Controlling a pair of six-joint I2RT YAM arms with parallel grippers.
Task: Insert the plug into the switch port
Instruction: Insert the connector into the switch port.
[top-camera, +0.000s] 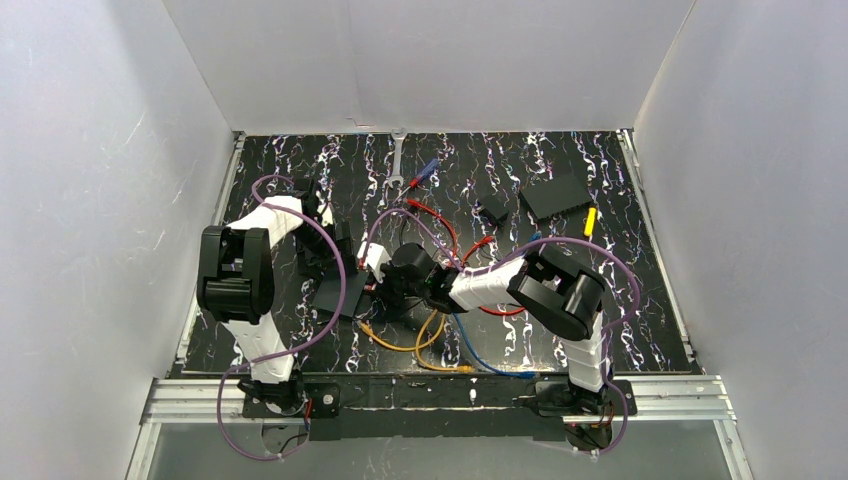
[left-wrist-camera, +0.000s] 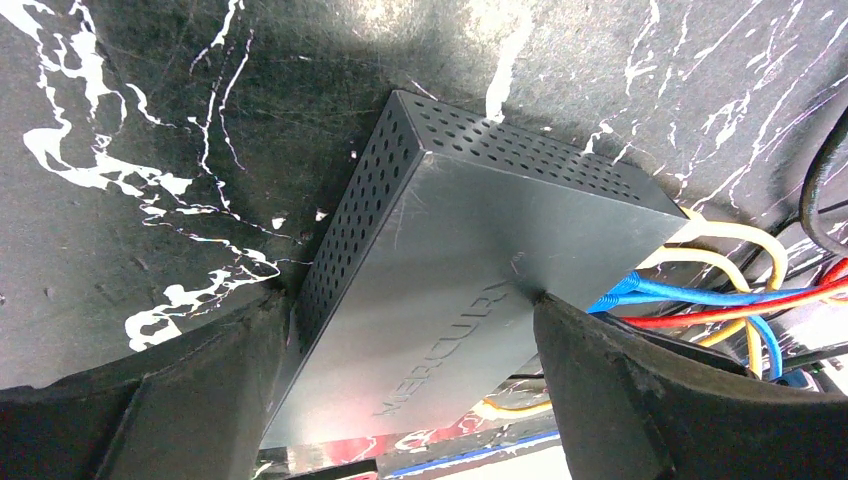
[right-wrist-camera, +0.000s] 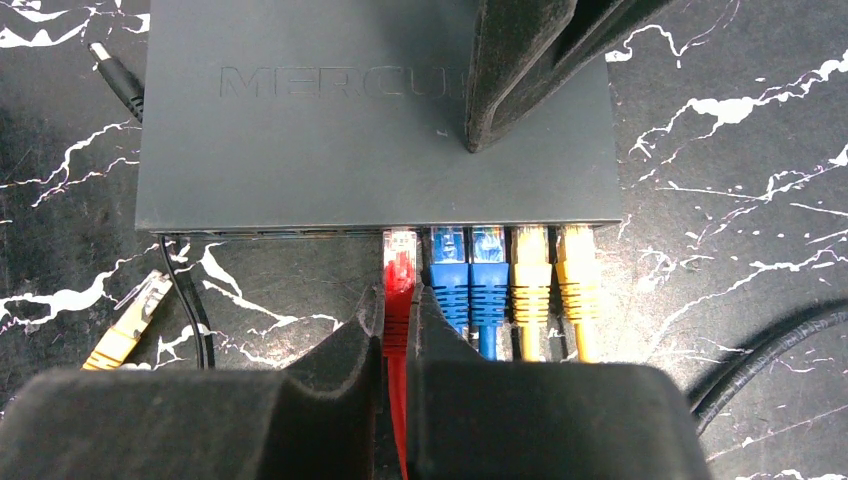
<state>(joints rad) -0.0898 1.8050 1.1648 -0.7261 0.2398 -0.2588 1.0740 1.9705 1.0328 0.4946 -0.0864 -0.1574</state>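
Note:
The switch, a flat matte-black box marked MERCURY, lies left of the table's middle. My left gripper is shut on it, one finger on its top face and the other against its perforated side. My right gripper is shut on the red plug. The plug's clear tip sits at the mouth of a port on the switch's front edge, just left of two blue plugs and two yellow plugs that sit in their ports. How deep the red plug is in I cannot tell.
A loose yellow plug and a thin black cable lie left of the ports. A plain black slab, a small black block, a wrench and a blue-and-red screwdriver lie at the back. Coloured cables loop across the middle.

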